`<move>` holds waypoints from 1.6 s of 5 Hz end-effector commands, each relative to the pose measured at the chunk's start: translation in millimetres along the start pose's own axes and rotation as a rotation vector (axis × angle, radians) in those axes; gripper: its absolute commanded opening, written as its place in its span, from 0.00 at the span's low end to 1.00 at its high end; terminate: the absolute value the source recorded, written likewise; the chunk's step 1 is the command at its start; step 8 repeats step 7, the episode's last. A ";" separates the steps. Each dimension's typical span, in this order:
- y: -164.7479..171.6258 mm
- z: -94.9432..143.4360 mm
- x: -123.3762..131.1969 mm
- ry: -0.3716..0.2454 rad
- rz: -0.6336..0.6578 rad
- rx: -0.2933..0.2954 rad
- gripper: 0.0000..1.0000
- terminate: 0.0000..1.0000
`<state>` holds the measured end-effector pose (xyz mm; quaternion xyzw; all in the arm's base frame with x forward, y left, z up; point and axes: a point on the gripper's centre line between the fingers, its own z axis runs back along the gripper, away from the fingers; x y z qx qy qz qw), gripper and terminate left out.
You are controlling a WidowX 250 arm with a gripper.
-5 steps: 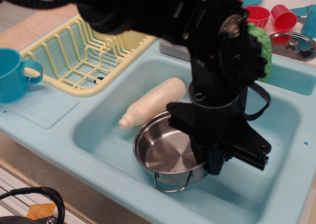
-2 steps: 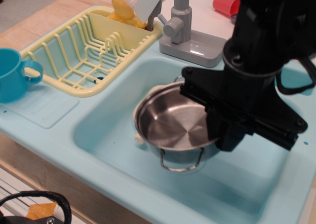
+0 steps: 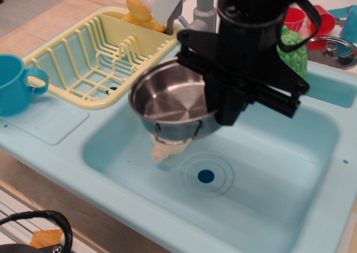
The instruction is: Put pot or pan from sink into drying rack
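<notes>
My black gripper point(image 3: 218, 105) is shut on the right rim of the shiny steel pot point(image 3: 167, 100) and holds it in the air above the left part of the light blue sink point(image 3: 268, 169). One wire loop handle hangs at the pot's front. The sink's dark blue drain hole point(image 3: 206, 176) lies bare below. The pale yellow drying rack point(image 3: 95, 61) stands to the left of the pot, beyond the sink's rim. My arm hides the pot's right side.
A cream plastic bottle point(image 3: 167, 149) lies in the sink under the pot. A grey faucet point(image 3: 199, 13) stands behind. A blue mug point(image 3: 14, 83) sits at the left. A green thing point(image 3: 294, 51), red cups point(image 3: 321, 20) and a steel lid point(image 3: 334, 48) are at the back right.
The gripper has lifted the pot out of the sink bottom and carried it up and left toward the rack. The drain hole has come into sight.
</notes>
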<state>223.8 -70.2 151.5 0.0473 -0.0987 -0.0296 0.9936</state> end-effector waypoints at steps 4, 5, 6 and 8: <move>113.9 0.1 40.0 -0.014 0.047 0.000 0.00 0.00; 134.2 -4.3 28.7 -0.044 0.061 -0.013 0.00 0.00; 148.6 -9.5 23.9 -0.096 0.011 -0.091 1.00 0.00; 148.6 -9.5 23.9 -0.096 0.011 -0.091 1.00 1.00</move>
